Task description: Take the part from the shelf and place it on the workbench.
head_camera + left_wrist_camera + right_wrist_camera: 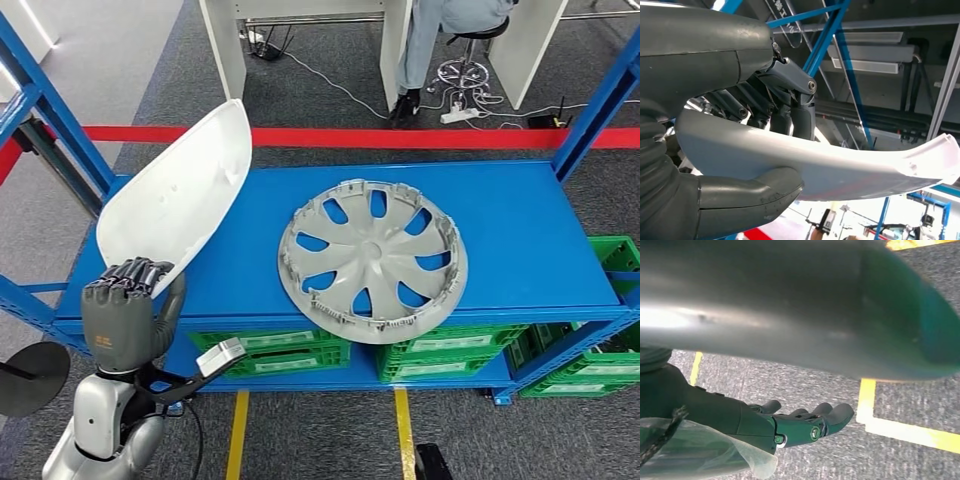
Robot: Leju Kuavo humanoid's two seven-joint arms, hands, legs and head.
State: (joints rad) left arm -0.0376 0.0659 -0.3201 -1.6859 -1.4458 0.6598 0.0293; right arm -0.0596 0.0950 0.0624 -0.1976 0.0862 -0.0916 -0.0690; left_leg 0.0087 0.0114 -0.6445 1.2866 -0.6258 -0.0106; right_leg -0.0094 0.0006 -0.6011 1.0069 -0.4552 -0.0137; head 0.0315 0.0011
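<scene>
White curved part (175,195), tilted above the blue shelf (521,240), apparently lifted.

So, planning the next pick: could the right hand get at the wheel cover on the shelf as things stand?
Probably yes. The right hand hangs low over the floor holding nothing, and the wheel cover lies bare at the blue shelf's front edge. The left hand holds the white part well aside.

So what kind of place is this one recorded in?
Probably an automotive workshop or parts store: blue steel shelving holding a silver plastic wheel cover, green plastic crates beneath, and a red barrier belt.
</scene>
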